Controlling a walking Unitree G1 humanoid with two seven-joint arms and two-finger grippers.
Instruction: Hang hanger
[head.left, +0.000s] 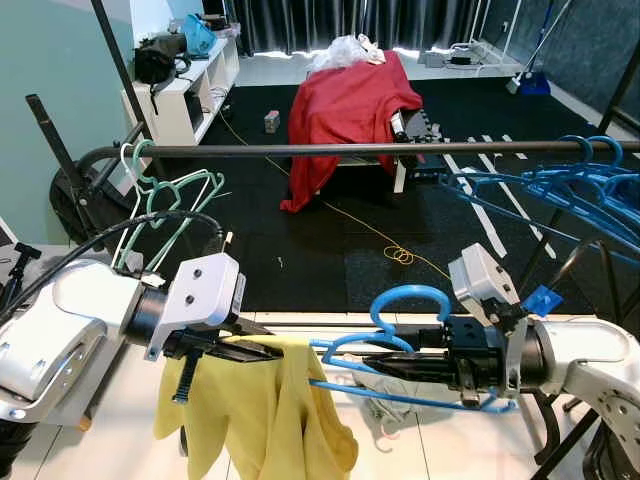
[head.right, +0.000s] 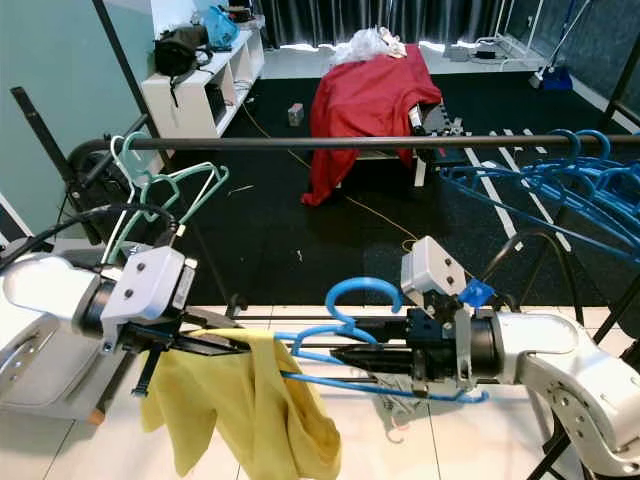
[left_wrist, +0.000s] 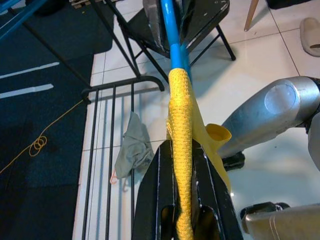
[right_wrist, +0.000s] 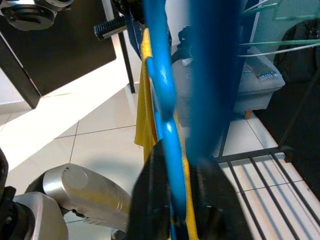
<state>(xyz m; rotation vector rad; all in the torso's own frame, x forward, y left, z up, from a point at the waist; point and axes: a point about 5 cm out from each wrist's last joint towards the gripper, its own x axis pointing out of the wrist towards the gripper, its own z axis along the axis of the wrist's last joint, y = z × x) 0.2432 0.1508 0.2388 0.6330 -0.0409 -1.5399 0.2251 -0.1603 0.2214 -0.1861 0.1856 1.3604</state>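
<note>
The yellow cloth (head.left: 262, 410) drapes over the blue hanger (head.left: 400, 340), held low before the robot and beneath the black rail (head.left: 400, 149). Lifting both ends level should carry the hook over that rail. Both arms reach inward: the left gripper (head.left: 262, 350) pinches the cloth-covered end, and the right gripper (head.left: 385, 366) is clamped on the hanger near its hook.

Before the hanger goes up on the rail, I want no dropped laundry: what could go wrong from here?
1. The yellow garment hangs bunched toward the left hand, not spread along the blue hanger; it may slide off when lifted.
2. The right hand grips the hanger near its neck, so the hook could twist and miss the black rail.
3. The blue hangers crowd the rail's right end, and the hook may snag them.
</note>
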